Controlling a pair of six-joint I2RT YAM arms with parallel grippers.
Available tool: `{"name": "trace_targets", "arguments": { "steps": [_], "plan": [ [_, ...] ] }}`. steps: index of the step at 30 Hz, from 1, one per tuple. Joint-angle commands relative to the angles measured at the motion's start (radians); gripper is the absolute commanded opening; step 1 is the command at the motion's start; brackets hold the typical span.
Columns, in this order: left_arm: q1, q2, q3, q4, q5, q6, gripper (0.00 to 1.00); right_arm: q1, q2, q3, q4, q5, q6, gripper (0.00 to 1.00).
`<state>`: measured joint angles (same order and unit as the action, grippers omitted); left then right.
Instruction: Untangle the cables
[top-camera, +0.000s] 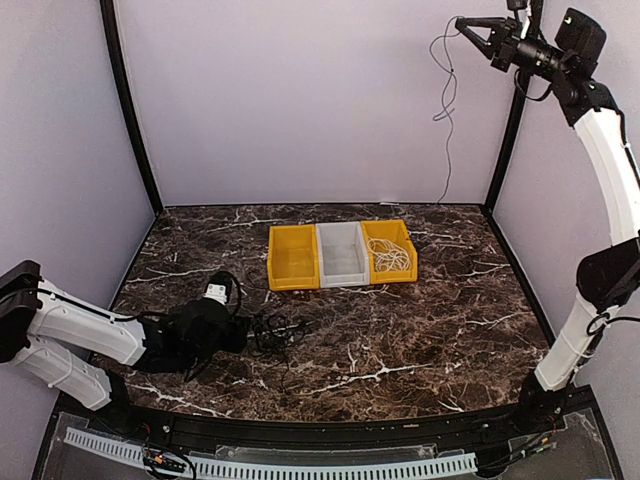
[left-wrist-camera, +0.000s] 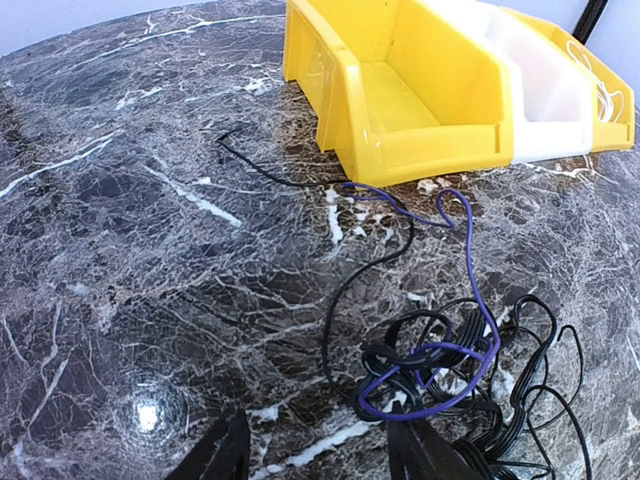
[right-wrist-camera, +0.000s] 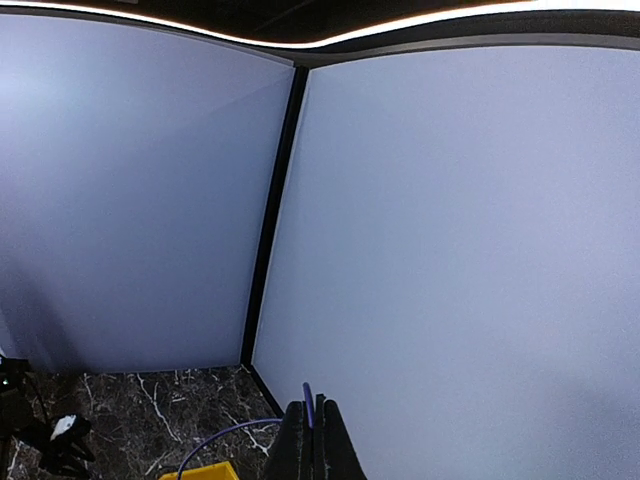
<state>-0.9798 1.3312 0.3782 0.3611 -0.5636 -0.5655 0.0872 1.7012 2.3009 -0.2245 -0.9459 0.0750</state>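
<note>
One thin cord (right-wrist-camera: 308, 394) hangs pinched in the right fingers (right-wrist-camera: 297, 446); left fingers (left-wrist-camera: 222, 452) spread beside the tangle (top-camera: 275, 332).

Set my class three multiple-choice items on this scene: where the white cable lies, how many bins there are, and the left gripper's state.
1. Where does the white cable lie?
A) in the left yellow bin
B) in the right yellow bin
C) loose on the table

2. How many bins stand in the row?
A) four
B) two
C) three

3. What is the state of the left gripper?
A) open, empty
B) shut on a black cable
C) shut on a bin

Answers:
1 B, it is coiled inside that bin.
2 C, the left yellow bin, a white bin and the right one.
3 A, its fingers stand apart with nothing between them.
</note>
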Motion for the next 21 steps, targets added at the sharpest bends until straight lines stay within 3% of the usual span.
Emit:
{"name": "trace_targets", "arguments": {
  "steps": [1, 21],
  "plan": [
    [0.003, -0.004, -0.014, -0.029, -0.034, -0.036, 0.49, 0.066, 0.036, 0.066, 0.038, 0.017, -0.002, 0.00],
    [0.002, 0.032, 0.028, -0.100, -0.045, -0.053, 0.50, 0.277, 0.237, 0.293, 0.104, 0.120, -0.056, 0.00]
  ]
}}
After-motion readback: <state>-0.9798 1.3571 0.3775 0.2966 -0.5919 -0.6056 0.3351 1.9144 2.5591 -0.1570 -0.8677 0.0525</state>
